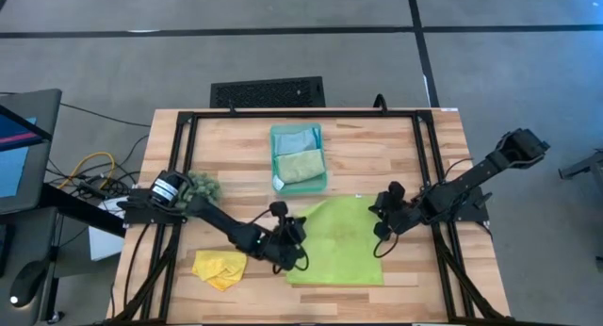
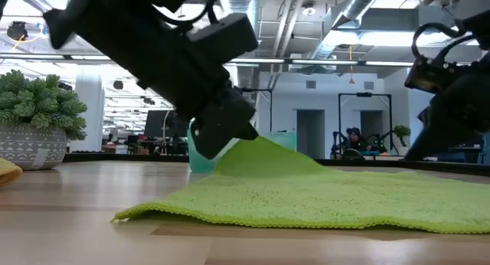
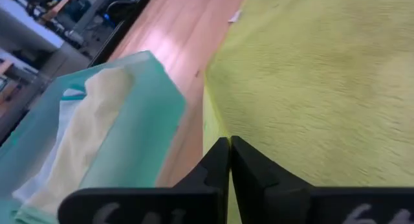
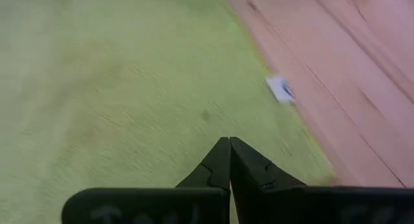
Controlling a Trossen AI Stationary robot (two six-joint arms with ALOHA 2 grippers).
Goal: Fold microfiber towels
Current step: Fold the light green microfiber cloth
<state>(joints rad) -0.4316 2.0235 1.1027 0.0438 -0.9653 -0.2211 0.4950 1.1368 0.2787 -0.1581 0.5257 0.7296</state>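
Grey concrete floor around, open office hall behind with ducts and ceiling lights. Pale wooden plank table (image 1: 396, 156), rectangular, edged by a black metal frame (image 1: 301, 113).

Across the table's middle and near half: lime towel (image 1: 341, 243), soft looped microfibre, largest cloth here, spread mostly flat, its left corner pulled up into a peak, as seen from the low view (image 2: 321, 196).

Left arm (image 1: 221, 222), dark and jointed, reaching from the left edge toward the lime towel's left side. Left gripper (image 1: 294, 234) at that raised corner, fingers (image 3: 223, 169) pressed together with the lime edge running into the seam between them; clamped on the cloth.

Right arm (image 1: 471, 185) stretching in from the right edge. Right gripper (image 1: 384, 218) at the lime towel's right edge, fingers (image 4: 226, 166) drawn together, tips just above the fuzzy surface near the border; not holding the cloth.

Teal tray (image 1: 320, 158), rectangular plastic, behind the lime towel, holding two folded cloths: sage towel (image 1: 300, 166) nearer, blue towel (image 1: 294, 138) farther back.

Yellow towel (image 1: 220, 268), crumpled, near the left front, just beside the left arm.

Dark-green spiky clump (image 1: 203, 185) by the left arm's base; from the low view a fuzzy plant in a patterned grey pot (image 2: 34, 116).

Tiny white tag (image 4: 282, 89) at the lime towel's border.
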